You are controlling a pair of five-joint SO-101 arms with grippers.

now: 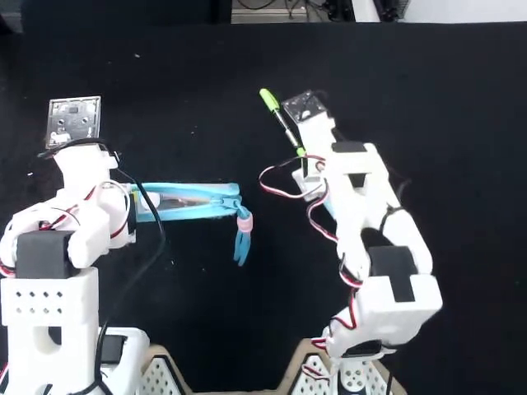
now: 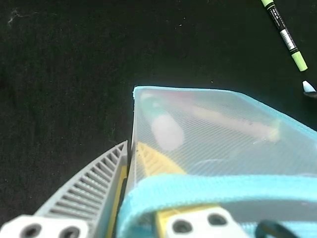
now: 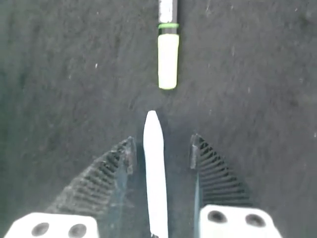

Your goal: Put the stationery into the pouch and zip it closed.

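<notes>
A light blue translucent pouch (image 1: 185, 202) is held upright, its zipper pull with a pink and blue tassel (image 1: 243, 226) at its right end. My left gripper (image 2: 130, 146) is shut on the pouch's (image 2: 213, 139) left end, with a pale item visible through the fabric. A green marker (image 1: 280, 123) lies apart at the middle back. My right gripper (image 3: 161, 144) is open and low over the table, its fingers either side of a white pen (image 3: 154, 173) without touching it. The marker's green end (image 3: 168, 54) lies just beyond the pen's tip.
The right arm's body (image 1: 362, 206) covers most of the white pen from above. The marker (image 2: 285, 34) and the pen's tip (image 2: 308, 88) lie beyond the pouch's far end. A white edge runs along the table's back.
</notes>
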